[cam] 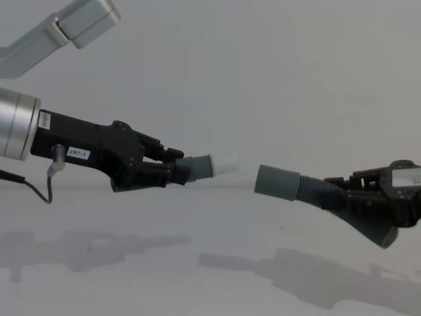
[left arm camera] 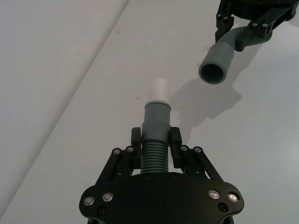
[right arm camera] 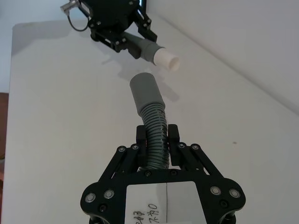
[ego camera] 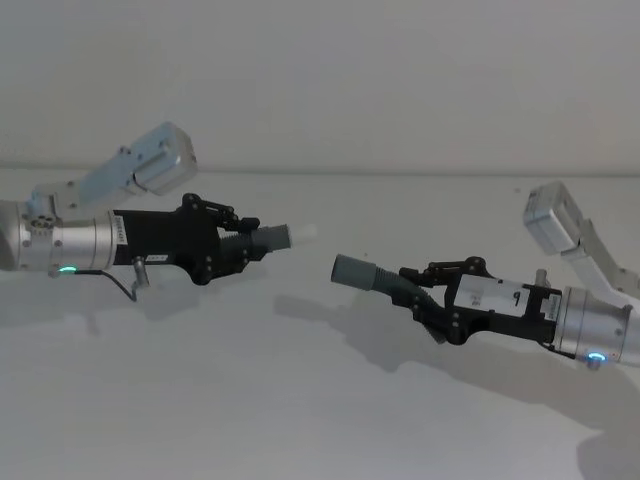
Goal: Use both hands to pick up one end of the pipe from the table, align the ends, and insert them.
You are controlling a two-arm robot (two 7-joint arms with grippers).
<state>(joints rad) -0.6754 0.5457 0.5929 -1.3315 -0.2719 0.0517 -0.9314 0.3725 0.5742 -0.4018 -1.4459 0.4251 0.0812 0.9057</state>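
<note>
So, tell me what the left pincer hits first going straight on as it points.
Likely the grey cuff of the pipe piece in the right pincer. The piece in the left pincer leads, white tip first, across a gap, but the cuff sits slightly lower, so it may clip the rim.

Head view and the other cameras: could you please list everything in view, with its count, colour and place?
Flat matte table: one, white, beneath everything.
Short ribbed hose piece with a narrow white tip: one, dark grey, held above the table on the left, tip pointing at the other piece.
Short ribbed hose piece with a wide round cuff: one, dark grey, held up on the right, cuff facing the tip across a gap.
Robot's left end effector: one, black plastic, shut on the white-tipped piece.
Robot's right end effector: one, black plastic, shut on the cuffed piece.
</note>
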